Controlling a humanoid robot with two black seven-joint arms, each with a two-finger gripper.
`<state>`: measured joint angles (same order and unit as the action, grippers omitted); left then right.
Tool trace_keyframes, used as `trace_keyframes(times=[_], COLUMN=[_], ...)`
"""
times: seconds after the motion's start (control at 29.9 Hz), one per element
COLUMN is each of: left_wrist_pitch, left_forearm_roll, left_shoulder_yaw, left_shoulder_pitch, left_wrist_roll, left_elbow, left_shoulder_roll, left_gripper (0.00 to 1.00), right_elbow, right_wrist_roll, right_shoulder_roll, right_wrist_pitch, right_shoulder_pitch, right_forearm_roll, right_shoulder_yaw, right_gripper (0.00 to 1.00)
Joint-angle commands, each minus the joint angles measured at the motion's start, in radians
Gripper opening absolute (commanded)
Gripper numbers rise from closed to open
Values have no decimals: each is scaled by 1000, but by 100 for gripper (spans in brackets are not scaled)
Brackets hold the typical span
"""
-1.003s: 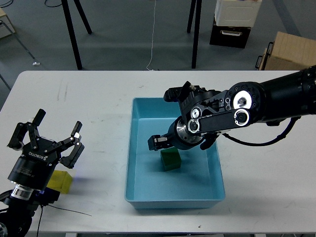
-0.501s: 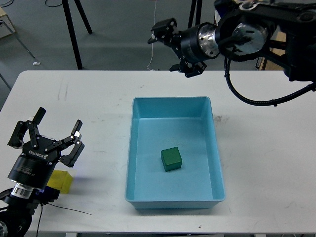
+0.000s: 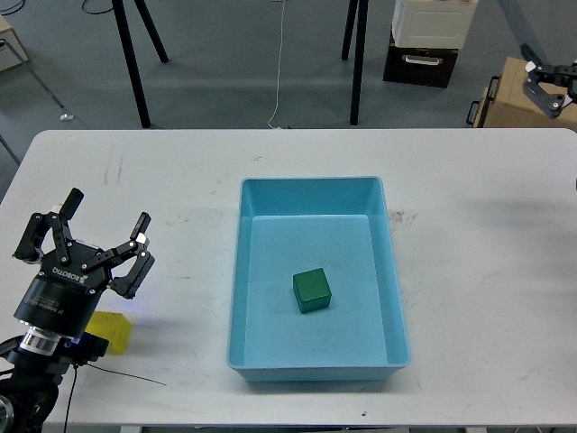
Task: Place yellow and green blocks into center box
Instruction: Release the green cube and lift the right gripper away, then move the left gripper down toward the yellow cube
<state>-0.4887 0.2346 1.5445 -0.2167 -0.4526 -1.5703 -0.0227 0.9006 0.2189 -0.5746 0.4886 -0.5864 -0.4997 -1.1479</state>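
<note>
Spread wide and empty are the left gripper's (image 3: 90, 239) jaws, the right gripper is open and empty, the green block (image 3: 312, 290) is seen mid-tray (image 3: 236, 298), and the yellow block (image 3: 112, 330) at eight o'clock of it.

The only lettering I can make out is the white brand name "ROBOTIQ", printed across the black body of the left gripper (image 3: 87, 248) at the near left of the table. It reads slanted, following the tilt of the gripper. Nothing else carries legible text: the light blue tray (image 3: 394, 280), the green block (image 3: 312, 290) and the yellow block (image 3: 108, 330) are all plain, and the wooden cabinet (image 3: 514, 95) far right shows no readable print.
</note>
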Motion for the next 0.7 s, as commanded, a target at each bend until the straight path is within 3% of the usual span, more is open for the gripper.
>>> trace_keyframes(times=[0.0,0.23,0.37,0.53,0.67], left_wrist_pitch=[0,73,68,0,0], left_forearm_roll=[2,3,5,2,2], left_shoulder_yaw=[3,14,17,81,256], left_shoulder_pitch=[5,20,22,20,83], left_wrist_roll=[2,6,5,6,18], left_elbow=[-1,-16,-17,-16,10], left_shoulder_roll=[-2,-6,-6,-6,-20], left_gripper=[100,100,100,100,100], right_elbow=[134,489,603,652,647], right_wrist_roll=[-1,-3,-3,-4,-3], right_shoulder_roll=[10,44,157,266,265], right_wrist_pitch=[0,0,0,0,0], right_shoulder_pitch=[238,695,917,1024,1027], right_forearm_roll=[-5,-5,35,90,112], right_shoulder_yaw=[-166,-398,-473,-489,-489], right_gripper=[100,100,100,100,100])
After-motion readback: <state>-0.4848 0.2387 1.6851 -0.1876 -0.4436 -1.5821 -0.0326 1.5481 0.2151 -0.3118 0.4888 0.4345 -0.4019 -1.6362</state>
